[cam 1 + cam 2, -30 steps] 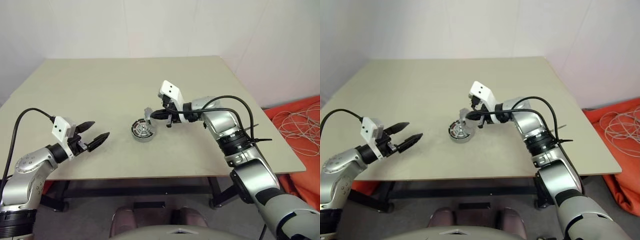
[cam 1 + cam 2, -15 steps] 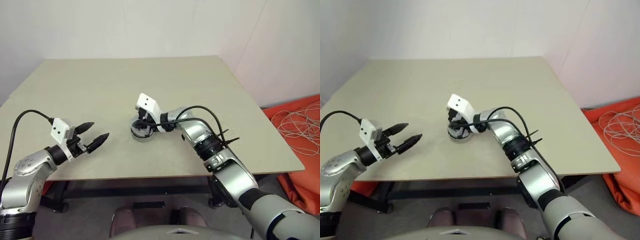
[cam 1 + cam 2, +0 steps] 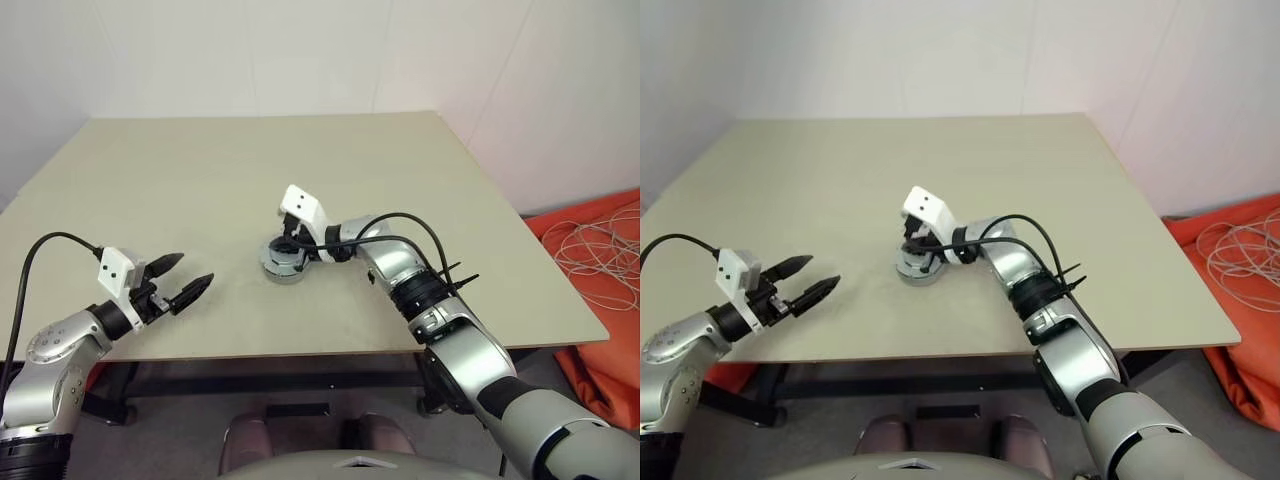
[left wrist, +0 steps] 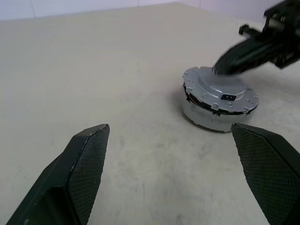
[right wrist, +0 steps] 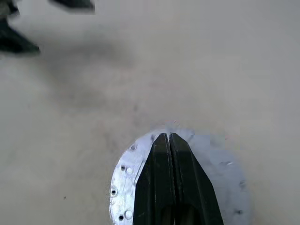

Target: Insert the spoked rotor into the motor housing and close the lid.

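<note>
1. The housing (image 4: 219, 112) sits near the middle of the table (image 3: 200, 170), with the lid (image 4: 220, 90) on top of it, plain grey face up. In the left wrist view a thin dark gap with a trace of red shows along the seam at the near edge; I judge the lid not fully seated.
2. The rotor cannot be seen; presumably it lies inside under the lid, though that cannot be confirmed.
3. Right gripper (image 5: 168, 140): fingers pressed together, holding nothing. The tips lie over the lid's top face, at or just above it; contact cannot be confirmed.
4. Left gripper (image 3: 178, 280): jaws spread wide, empty, hovering above the table's near left area, well apart from the housing and pointing toward it.
5. Governing relation: the closed right tips are directly above the lid, so the lid lies straight below that gripper. The right arm is much the nearer; the left is out of reach without a long approach.
6. Judgement: the task is at its closing step. The next move calls for a downward press along the housing's upright axis, kept near the lid's centre.
7. Risk: an off-centre push could tip the lid or slide the unsteadied housing across the table.
</note>
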